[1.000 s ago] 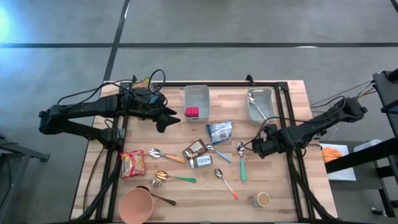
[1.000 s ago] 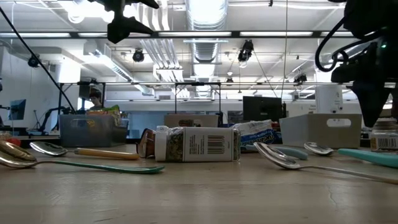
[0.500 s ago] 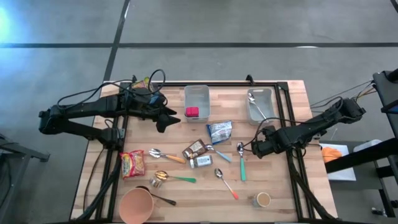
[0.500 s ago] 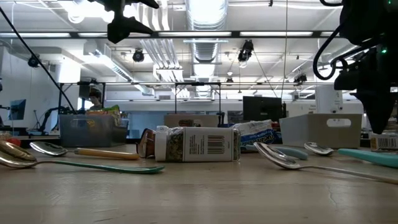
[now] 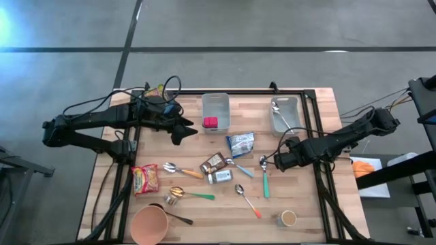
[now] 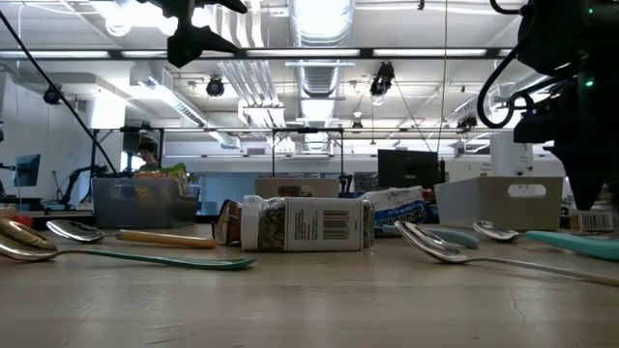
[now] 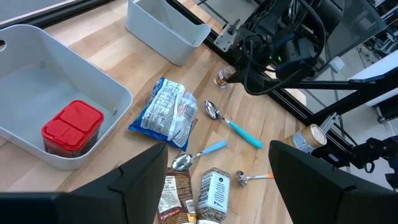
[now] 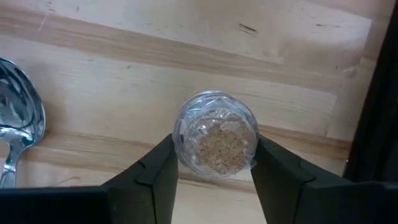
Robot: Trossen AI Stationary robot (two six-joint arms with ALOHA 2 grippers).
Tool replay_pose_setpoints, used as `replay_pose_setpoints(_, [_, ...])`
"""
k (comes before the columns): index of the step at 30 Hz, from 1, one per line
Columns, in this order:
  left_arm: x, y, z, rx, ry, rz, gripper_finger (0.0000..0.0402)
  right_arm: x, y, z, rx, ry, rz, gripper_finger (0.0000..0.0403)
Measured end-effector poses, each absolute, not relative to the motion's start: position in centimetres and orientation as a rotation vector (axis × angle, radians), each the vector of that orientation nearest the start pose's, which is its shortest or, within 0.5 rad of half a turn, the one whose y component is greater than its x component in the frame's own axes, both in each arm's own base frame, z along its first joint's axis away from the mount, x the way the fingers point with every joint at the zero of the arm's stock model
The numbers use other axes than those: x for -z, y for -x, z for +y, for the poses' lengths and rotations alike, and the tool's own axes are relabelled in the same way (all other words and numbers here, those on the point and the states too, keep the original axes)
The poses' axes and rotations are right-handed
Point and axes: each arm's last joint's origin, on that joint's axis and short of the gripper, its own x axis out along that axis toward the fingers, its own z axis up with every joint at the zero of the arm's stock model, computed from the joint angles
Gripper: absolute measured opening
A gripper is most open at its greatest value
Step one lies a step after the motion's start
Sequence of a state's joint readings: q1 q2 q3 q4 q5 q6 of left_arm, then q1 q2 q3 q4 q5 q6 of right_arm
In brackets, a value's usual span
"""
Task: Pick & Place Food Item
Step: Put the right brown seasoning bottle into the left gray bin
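Closed further since the earlier frame: right gripper [image 8: 214, 177], fingers now touching small jar [image 8: 216, 144]. Lift and placement outstanding. Left gripper [image 7: 217, 180] open, empty, hovering.

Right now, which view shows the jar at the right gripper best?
The right wrist view: the jar sits between the right gripper's fingers, seen end-on with grainy contents. The left wrist view shows it small, under that arm. The high view hides it beneath the gripper; the low view shows only part of it, behind the dark gripper.
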State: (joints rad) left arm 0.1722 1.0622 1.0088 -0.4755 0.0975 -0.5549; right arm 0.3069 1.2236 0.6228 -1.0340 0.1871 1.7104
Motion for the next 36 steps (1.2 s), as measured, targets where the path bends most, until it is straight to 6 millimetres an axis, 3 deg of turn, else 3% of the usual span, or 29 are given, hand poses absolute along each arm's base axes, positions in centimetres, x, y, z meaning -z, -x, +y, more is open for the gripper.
replay_pose_setpoints(7, [-33.21,-21.99,3.54,-0.217,0.613,0.492,0.0285,-16.66,-15.41,4.32,1.177,-0.923,1.163,0.0164])
replay_pose_setpoints(16, [-33.22,-21.99,3.54,-0.217,0.613,0.492,0.0285,-16.64,-15.35,4.33,1.122,-0.879,1.205,0.0107])
replay_pose_setpoints(26, [-33.22,-21.99,3.54,-0.217,0.613,0.492,0.0285,-16.66,-15.67,4.45,1.046,-0.85,1.213,0.0104])
replay_pose_setpoints(30, [-33.22,-21.98,3.54,-0.217,0.613,0.492,0.0285,-16.67,-16.04,4.56,0.999,-0.85,1.201,0.0121])
replay_pose_setpoints(36, [-33.22,-21.98,3.54,-0.217,0.612,0.492,0.0285,-16.69,-16.26,4.64,0.971,-0.858,1.198,0.0198])
